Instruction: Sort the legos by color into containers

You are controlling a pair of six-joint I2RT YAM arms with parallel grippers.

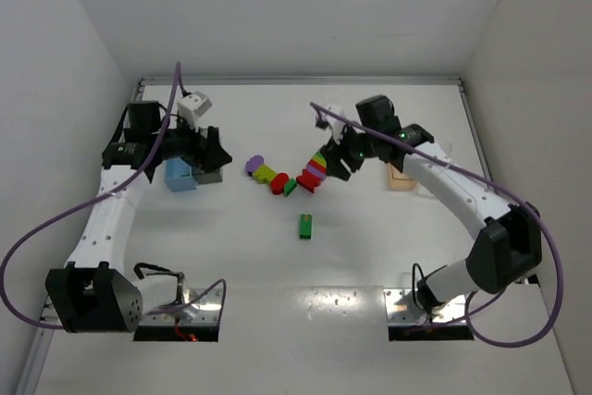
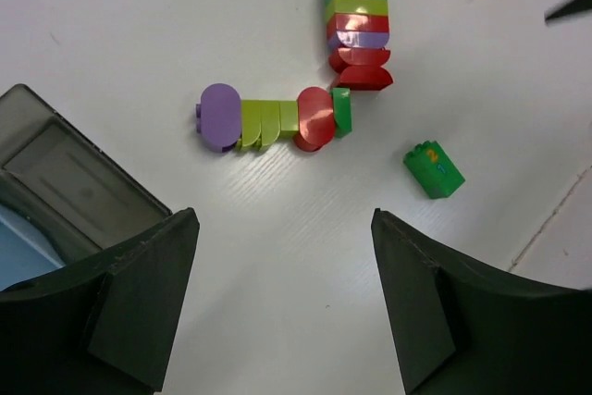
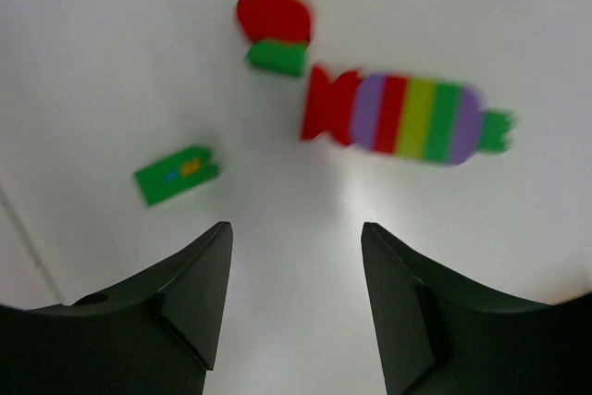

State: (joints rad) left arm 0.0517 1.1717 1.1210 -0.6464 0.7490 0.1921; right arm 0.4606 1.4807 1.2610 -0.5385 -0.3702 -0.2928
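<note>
Hovering well above the worktop, the right jaws stand apart with nothing between them, just beside the rainbow-striped cluster; the right wrist view is blurred, but the gap is plainly empty. The left jaws hang above bare worktop next to the dark grey bin and the light blue bin, likewise apart and holding nothing.

The legos all lie loose in the middle of the worktop. A purple piece, lime pieces, a red piece and a small green piece touch in a short row, with the cluster just beside the row's green end. A lone green brick sits apart, nearer the arm bases. The peach bin stands on the right, beyond the right wrist. The visible part of the dark grey bin shows no brick.

I judge the sorting to be barely begun, with the step in hand an approach to a pick by the right arm. The next move calls for centring the jaws on a single piece, lowering and closing on it. The cluster mixes colours, so it probably needs pulling apart first, perhaps with both arms, while the lone green brick looks the easier target since nothing crowds it
</note>
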